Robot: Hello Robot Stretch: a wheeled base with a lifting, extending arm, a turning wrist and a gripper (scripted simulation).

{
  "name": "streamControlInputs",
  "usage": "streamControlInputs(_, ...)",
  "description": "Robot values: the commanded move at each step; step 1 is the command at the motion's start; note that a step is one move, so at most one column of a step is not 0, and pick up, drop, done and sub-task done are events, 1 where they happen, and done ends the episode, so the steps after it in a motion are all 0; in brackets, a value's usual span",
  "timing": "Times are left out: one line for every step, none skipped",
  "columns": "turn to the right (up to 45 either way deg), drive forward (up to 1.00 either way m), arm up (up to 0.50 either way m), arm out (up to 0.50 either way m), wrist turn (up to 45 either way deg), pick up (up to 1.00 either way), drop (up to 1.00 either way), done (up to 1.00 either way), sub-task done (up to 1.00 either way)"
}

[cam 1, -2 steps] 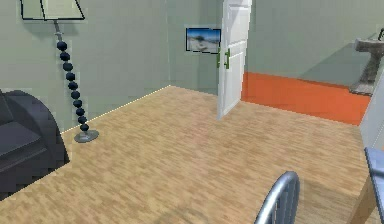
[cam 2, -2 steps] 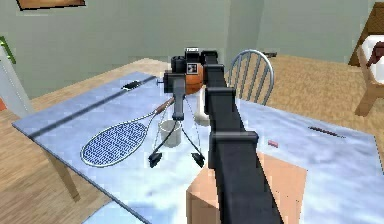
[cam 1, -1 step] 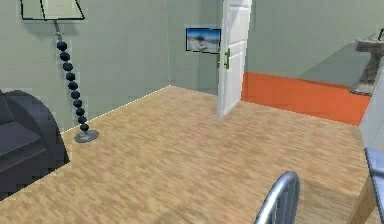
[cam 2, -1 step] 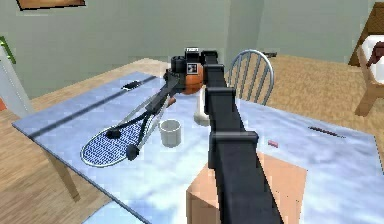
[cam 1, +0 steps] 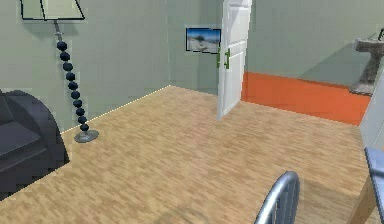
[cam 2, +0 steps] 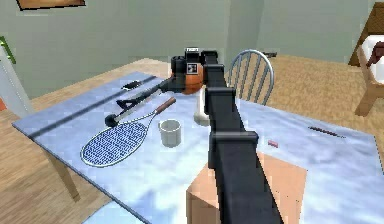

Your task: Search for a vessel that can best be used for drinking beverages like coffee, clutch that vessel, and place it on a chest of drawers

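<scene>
Arm side view is the one that matters here. There's a table (cam 2: 330, 165) with a mottled blue-grey top and a tennis racket (cam 2: 112, 143) lying flat on it, so I'll use the racket as my reference. The cup (cam 2: 170, 132), a small pale one, stands upright with its mouth up. It's just beside the racket's head, on the side toward the arm (cam 2: 232, 150). I can't make out a handle on it.

The arm runs up across the table from the bottom edge. The claw (cam 2: 132, 96) sticks out from its far end toward the view's left, and its tips sit above the racket's head in the picture.

So the key bit: the cup is lower in the picture than the claw tips and off to their right, tucked into the corner between claw and arm. My guess is the next move means pulling the arm back in rather than reaching further, maybe with a small shuffle of the base.

Whether the claw is released, clenched or carrying anything, I can't tell, since the racket and tabletop sit right behind it.

One risk as I see it: the racket's handle lies between claw and cup, so a sloppy sweep could knock it into the cup.

There's also an orange-and-black thing (cam 2: 200, 72) past the racket's handle end, and a chair (cam 2: 252, 72) beyond that.
</scene>
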Motion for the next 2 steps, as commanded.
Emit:
streamControlInputs(0.0,0.0,0.0,0.0,45.0,0.0,0.0,0.0,0.0)
streamControlInputs(0.0,0.0,0.0,0.0,27.0,0.0,0.0,0.0,0.0)
